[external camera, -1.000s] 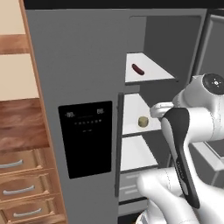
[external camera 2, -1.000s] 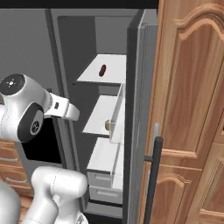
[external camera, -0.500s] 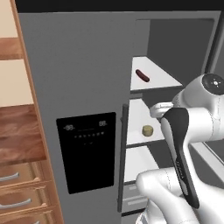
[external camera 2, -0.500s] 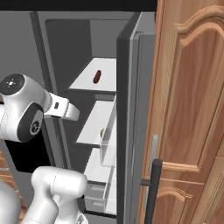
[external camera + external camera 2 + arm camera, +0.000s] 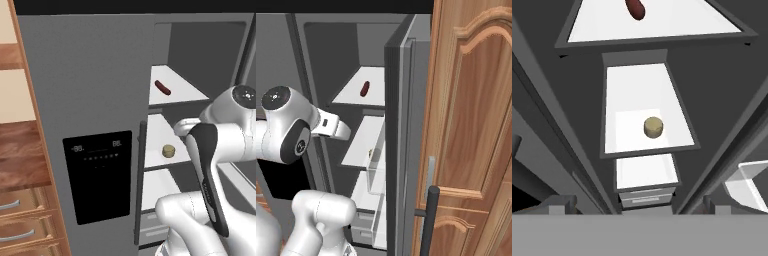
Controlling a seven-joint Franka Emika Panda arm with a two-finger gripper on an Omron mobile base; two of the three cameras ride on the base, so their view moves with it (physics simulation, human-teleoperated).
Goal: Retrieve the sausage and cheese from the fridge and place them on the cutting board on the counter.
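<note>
In the left base view, the tall grey side-by-side fridge (image 5: 95,125) takes up the middle of the frame, its closed door with the black dispenser panel (image 5: 100,175) facing me and the open compartment on the right. There the short dark red-brown sausage (image 5: 162,87) lies on the upper white shelf (image 5: 185,90), and the small dull yellow-tan round cheese (image 5: 168,150) sits on the white shelf below, well apart from it. My white arm (image 5: 215,165) rises in the lower right and covers the right edge of the cheese's shelf. At the left edge, a strip of the dark reddish-brown wooden table (image 5: 20,160) shows above light brown drawers with silver handles (image 5: 15,235).

The right base view gives the other side: the open grey fridge door (image 5: 401,150) stands edge-on in the centre, with tall brown wooden cabinet doors (image 5: 476,125) filling the right. The sausage (image 5: 364,89) is plain on the upper shelf here, but the cheese is a tiny speck behind the door's edge, too small to make out.

The hand view looks into the compartment: the cheese (image 5: 653,127) is near the middle of the frame on its shelf, and the sausage (image 5: 635,8) is cut off by the top edge. My end effector (image 5: 639,206) is spread wide and holds nothing; one dark fingertip (image 5: 559,205) shows low at the left of the frame, the other low at the right.
</note>
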